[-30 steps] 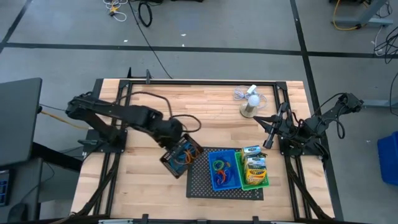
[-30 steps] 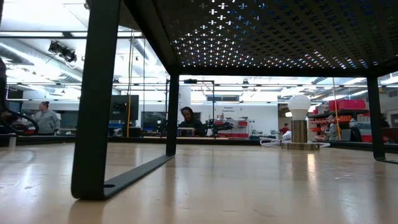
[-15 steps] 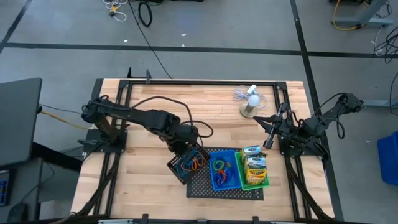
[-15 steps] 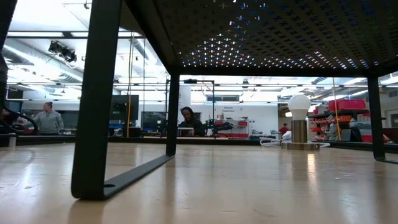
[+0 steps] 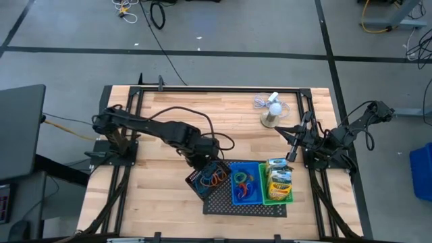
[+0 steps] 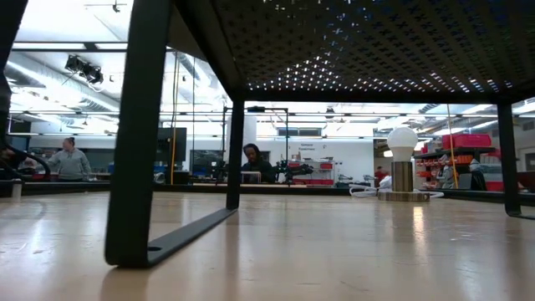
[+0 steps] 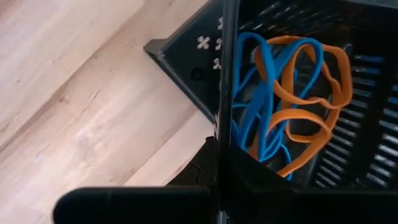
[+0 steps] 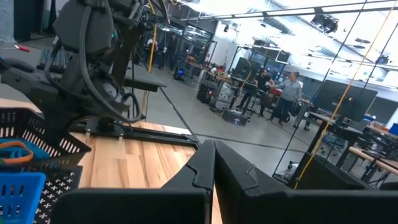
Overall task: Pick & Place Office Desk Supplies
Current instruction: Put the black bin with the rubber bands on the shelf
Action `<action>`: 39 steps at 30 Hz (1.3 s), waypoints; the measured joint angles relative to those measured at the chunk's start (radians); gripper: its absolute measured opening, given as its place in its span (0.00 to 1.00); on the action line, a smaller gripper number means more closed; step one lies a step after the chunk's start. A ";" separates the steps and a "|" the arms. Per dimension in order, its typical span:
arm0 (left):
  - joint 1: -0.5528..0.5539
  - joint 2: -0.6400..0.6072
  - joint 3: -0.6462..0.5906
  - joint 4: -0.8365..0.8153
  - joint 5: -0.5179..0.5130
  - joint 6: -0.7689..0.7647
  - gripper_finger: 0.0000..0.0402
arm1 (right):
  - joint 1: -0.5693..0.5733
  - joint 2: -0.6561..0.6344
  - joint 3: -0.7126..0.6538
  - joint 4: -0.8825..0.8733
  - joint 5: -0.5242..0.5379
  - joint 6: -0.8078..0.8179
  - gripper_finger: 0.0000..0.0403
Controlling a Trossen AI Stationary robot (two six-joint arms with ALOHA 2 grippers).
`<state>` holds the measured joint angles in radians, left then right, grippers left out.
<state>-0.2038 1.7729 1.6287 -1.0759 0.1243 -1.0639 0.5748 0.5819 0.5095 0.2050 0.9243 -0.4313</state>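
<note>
The wooden bench carries a black mesh tray. At its edge beside the blue bin, the left end effector grips the black bin of rubber bands — tilted, so it may catch the tray's edge or spill. The right end effector waits clenched near the lamp.

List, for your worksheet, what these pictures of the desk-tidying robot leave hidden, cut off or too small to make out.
- Left gripper: the high view shows it at the black bin, but the arm hides its grip.
- Black bin's far side: cut off by the left wrist view's edge; only the rubber bands show.
- Crayon box lettering: too small from above.
- Tray's contents: in the low view, hidden above the mesh tray.
- Right gripper: holds nothing visible.
</note>
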 joint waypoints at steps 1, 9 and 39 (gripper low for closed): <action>0.001 0.003 0.000 -0.002 0.000 0.001 0.02 | 0.000 0.000 0.000 0.000 -0.001 0.000 0.03; 0.001 0.015 0.000 0.043 -0.009 -0.003 0.05 | 0.000 0.000 0.000 0.000 -0.001 -0.004 0.03; 0.008 0.011 0.000 0.153 0.034 0.033 0.33 | 0.000 0.000 0.000 0.008 -0.009 -0.021 0.03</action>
<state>-0.1955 1.7844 1.6287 -0.9231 0.1579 -1.0309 0.5747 0.5823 0.5095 0.2127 0.9157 -0.4527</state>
